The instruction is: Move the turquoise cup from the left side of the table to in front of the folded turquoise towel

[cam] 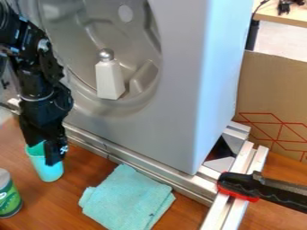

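Cloth (127,197) near cup (49,172) at claw's (46,153) lower end

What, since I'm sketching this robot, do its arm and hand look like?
The arm is black, with chunky, angular segments and bulky joints. A thin pale ring wraps its lower part. The hand is black too, with small white marks low on one side.

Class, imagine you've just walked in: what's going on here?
A black robot arm's gripper is down at the rim of a turquoise cup on a wooden table; whether it grips the cup is unclear. A green-labelled can and a folded turquoise cloth lie nearby. A white bottle with a silver ball top stands in the grey appliance's round recess.
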